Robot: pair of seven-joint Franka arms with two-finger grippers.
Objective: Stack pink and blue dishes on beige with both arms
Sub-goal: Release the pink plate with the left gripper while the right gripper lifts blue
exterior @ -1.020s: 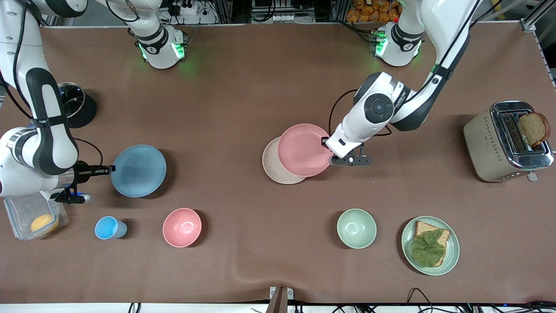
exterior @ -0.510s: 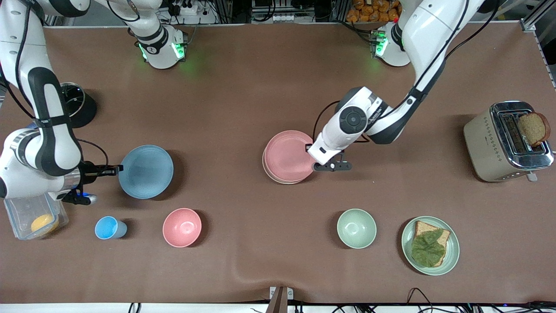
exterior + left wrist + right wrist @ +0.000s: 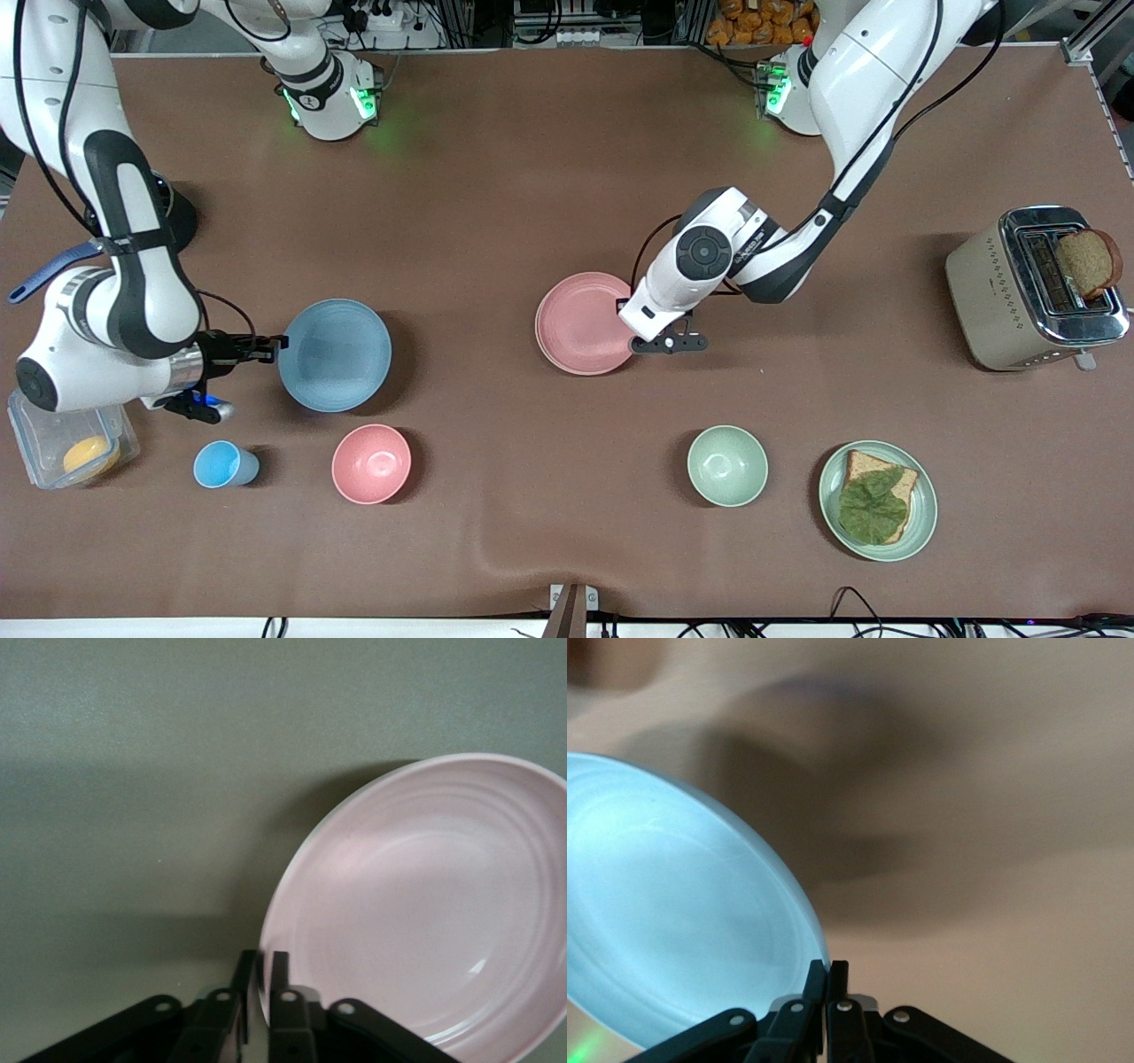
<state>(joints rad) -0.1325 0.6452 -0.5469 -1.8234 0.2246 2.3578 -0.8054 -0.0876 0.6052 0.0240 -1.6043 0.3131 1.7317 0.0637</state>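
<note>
The pale pink plate [image 3: 580,323] lies level over the spot where the beige plate stood and covers it, so the beige plate is hidden. My left gripper [image 3: 626,312] is opening at the pink plate's rim at the edge toward the left arm's end; the left wrist view shows the rim between the slightly parted fingers [image 3: 279,967] and the pink plate [image 3: 425,912] spreading away from them. The light blue plate [image 3: 335,354] hangs just above the table toward the right arm's end, casting a shadow. My right gripper [image 3: 276,341] is shut on its rim, and my right gripper [image 3: 827,973] shows beside the blue plate [image 3: 673,904].
A pink bowl [image 3: 371,463] and a small blue cup [image 3: 224,464] stand nearer the camera than the blue plate. A clear container [image 3: 66,443] sits by the right arm. A green bowl [image 3: 727,465], a mint plate with bread [image 3: 921,523] and a toaster [image 3: 1032,288] occupy the left arm's end.
The left gripper slid the pink plate toward the right arm's end until it covered the beige plate. The right gripper carried the blue plate toward the table's middle.
</note>
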